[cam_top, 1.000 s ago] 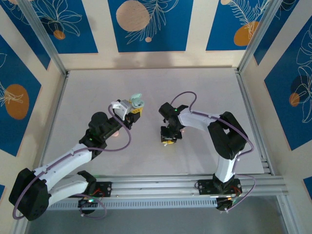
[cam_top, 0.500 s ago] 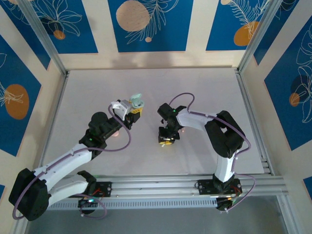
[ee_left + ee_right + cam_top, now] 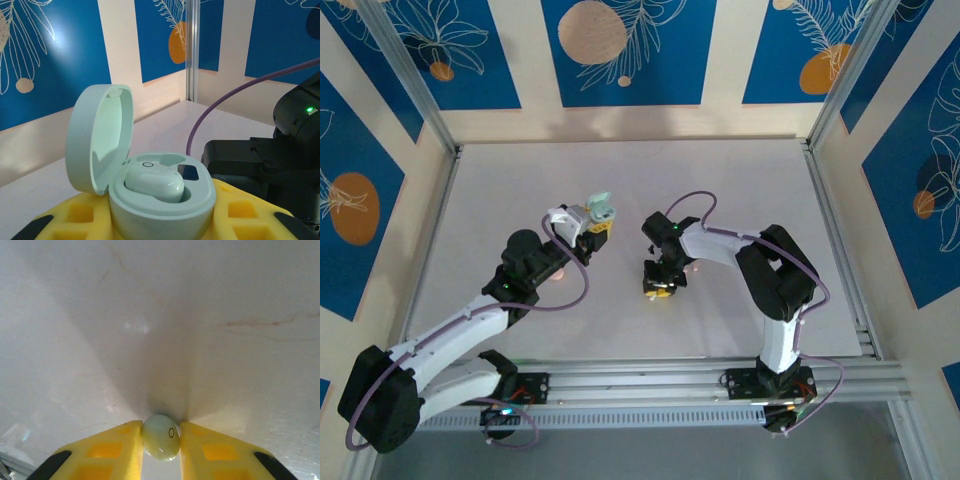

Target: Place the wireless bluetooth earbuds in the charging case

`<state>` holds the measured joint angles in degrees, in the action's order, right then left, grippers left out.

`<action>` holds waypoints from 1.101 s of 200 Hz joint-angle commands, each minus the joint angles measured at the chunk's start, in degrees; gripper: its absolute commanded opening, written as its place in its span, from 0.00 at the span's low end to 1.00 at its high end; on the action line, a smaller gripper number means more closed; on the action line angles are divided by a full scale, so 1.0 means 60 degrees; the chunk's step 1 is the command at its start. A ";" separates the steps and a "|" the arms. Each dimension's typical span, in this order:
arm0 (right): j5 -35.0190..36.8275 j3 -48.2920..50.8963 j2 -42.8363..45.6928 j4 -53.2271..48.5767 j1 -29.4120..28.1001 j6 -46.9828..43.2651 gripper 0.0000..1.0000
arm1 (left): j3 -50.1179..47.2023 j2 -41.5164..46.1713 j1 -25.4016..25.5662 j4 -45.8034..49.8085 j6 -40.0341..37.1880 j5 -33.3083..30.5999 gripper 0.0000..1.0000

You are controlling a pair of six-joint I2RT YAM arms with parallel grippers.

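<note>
Since a seated bud (image 3: 152, 182) already fills one socket of the open case (image 3: 162, 202), the step in hand is picking up the other one. My right gripper (image 3: 160, 431) pinches the loose bud (image 3: 161, 437) between its yellow pads, low against the table (image 3: 225, 365). My left gripper (image 3: 598, 224) clamps the case's base, lid tipped back, off to the left of the loose bud. The next move, I judge, calls for lifting, carrying across, and turning the bud to match the empty socket.

Blue floral wall panels (image 3: 650, 60) (cream strips between) enclose a pale table (image 3: 740, 170).
</note>
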<state>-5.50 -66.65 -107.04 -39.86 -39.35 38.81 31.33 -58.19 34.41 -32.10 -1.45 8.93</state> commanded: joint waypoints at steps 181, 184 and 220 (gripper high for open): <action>0.0174 -0.0708 0.3875 -0.0703 0.1410 -0.0425 0.22 | 0.0662 -0.0529 0.0050 -0.0093 0.0176 0.1090 0.30; 0.0173 -0.0732 0.3913 -0.0712 0.1422 -0.0432 0.22 | 0.0673 -0.0563 0.0050 -0.0121 0.0183 0.1127 0.30; 0.0060 -0.1148 0.4314 -0.0869 0.1586 -0.0571 0.22 | 0.0762 -0.0922 0.0051 -0.0312 0.0155 0.1842 0.30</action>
<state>-4.51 -70.43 -83.77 -43.16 -30.57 36.95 33.89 -62.63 34.41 -31.70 -0.99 15.33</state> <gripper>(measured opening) 0.225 0.335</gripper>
